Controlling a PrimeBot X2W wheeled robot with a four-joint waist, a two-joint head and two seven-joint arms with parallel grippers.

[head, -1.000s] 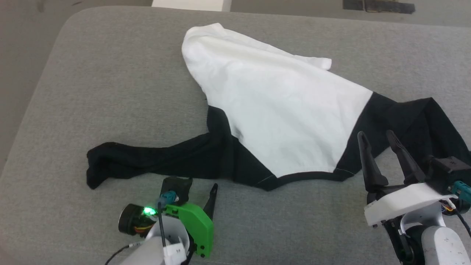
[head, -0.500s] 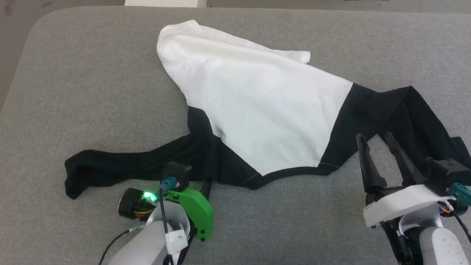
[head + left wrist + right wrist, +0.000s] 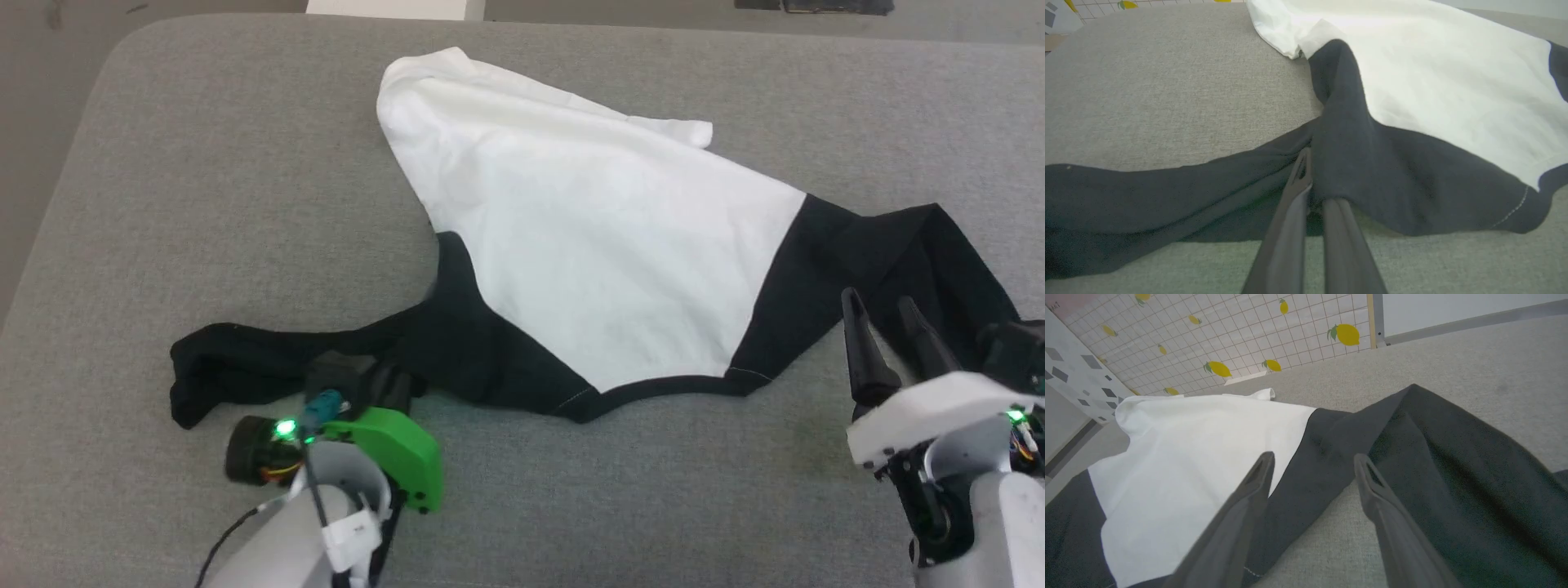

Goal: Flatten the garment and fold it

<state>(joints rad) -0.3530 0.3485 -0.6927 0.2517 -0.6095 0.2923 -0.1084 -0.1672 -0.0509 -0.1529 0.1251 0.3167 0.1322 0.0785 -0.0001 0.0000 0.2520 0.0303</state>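
The garment (image 3: pixel 588 229) lies crumpled on the grey cushioned surface, white body in the middle and a black sleeve trailing out to either side. My left gripper (image 3: pixel 392 382) is at the base of the left black sleeve (image 3: pixel 245 367). In the left wrist view the left gripper (image 3: pixel 1312 179) is shut on a fold of that black cloth of the garment (image 3: pixel 1453 81), one finger under it. My right gripper (image 3: pixel 878 302) is open at the right black shoulder. In the right wrist view the right gripper (image 3: pixel 1314 459) holds nothing, its fingers spread just above the garment (image 3: pixel 1200 449).
The grey cushioned surface (image 3: pixel 204 204) has a rounded far-left corner with floor beyond it. A white box (image 3: pixel 392 6) sits at the far edge. A tiled wall with lemons (image 3: pixel 1249 335) stands behind. Bare surface lies left of and in front of the garment.
My left gripper has moved forward onto the black sleeve and gone from open to shut on the cloth. The right gripper stays open. The head camera has shifted a little.
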